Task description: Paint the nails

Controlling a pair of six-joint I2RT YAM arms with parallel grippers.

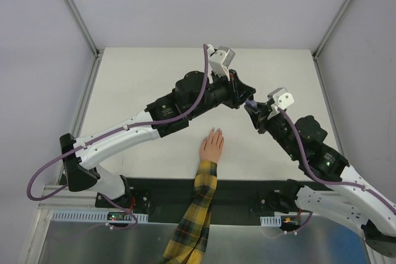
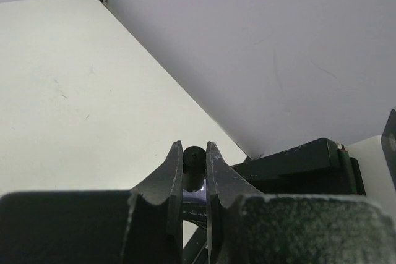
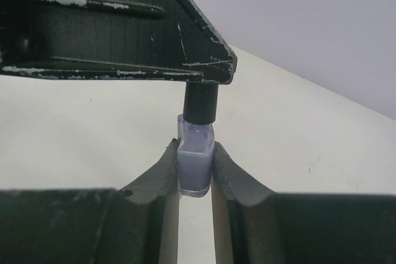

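Observation:
A pale hand (image 1: 211,147) with a yellow-and-dark plaid sleeve (image 1: 195,214) lies flat near the table's front edge; its nails are pale pink. My right gripper (image 3: 195,159) is shut on a small purple bottle (image 3: 195,165), held above the table. My left gripper (image 2: 193,153) is shut on the bottle's black cap (image 2: 193,166), which also shows in the right wrist view (image 3: 201,103). Both grippers meet above the table's middle right (image 1: 250,104), beyond the hand.
The white table (image 1: 148,78) is bounded by grey walls with metal frame posts (image 1: 77,13) at the back corners. A black base rail (image 1: 241,193) runs along the near edge under the sleeve.

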